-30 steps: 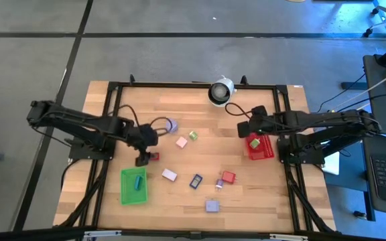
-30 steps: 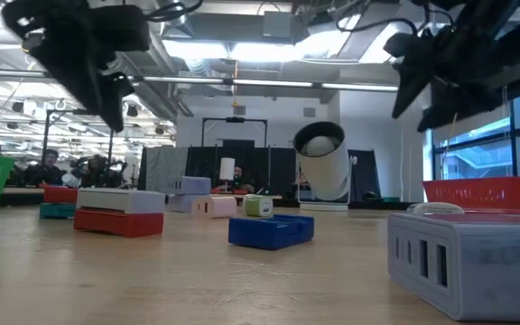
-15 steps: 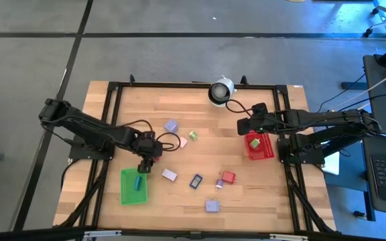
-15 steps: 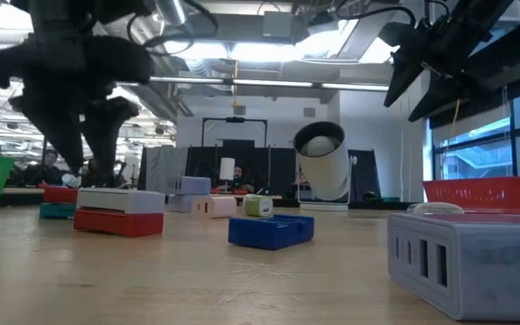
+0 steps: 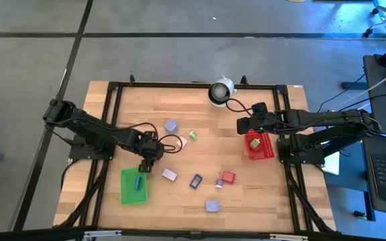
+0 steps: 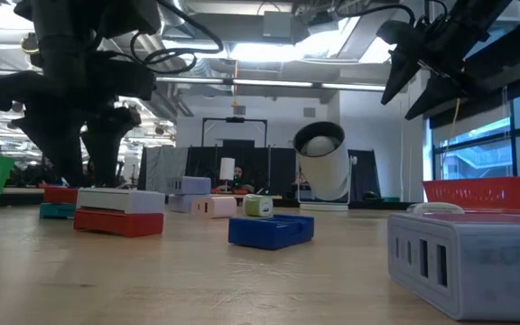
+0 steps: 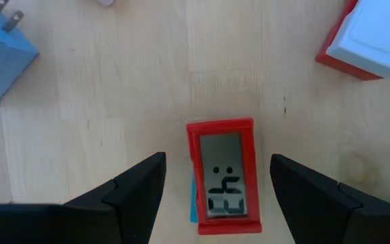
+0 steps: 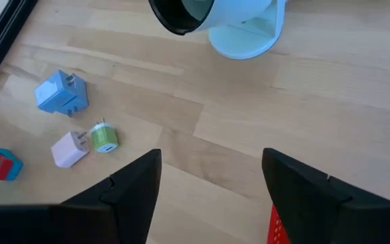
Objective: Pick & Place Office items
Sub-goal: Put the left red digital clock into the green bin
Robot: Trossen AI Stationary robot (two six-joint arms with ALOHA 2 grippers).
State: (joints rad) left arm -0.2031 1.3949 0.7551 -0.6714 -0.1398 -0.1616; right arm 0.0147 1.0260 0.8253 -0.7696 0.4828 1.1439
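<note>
Two items are binned, about eight remain on the wooden worktop [image 5: 200,204]; left gripper [image 7: 212,177] jaws spread wide around a small red-framed digital clock [image 7: 223,175], nothing gripped; right gripper [image 5: 244,124] open, empty.

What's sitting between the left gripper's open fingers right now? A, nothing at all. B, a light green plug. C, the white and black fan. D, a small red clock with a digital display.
D: in the left wrist view the red clock lies on the table between the open fingers of the left gripper.
</note>
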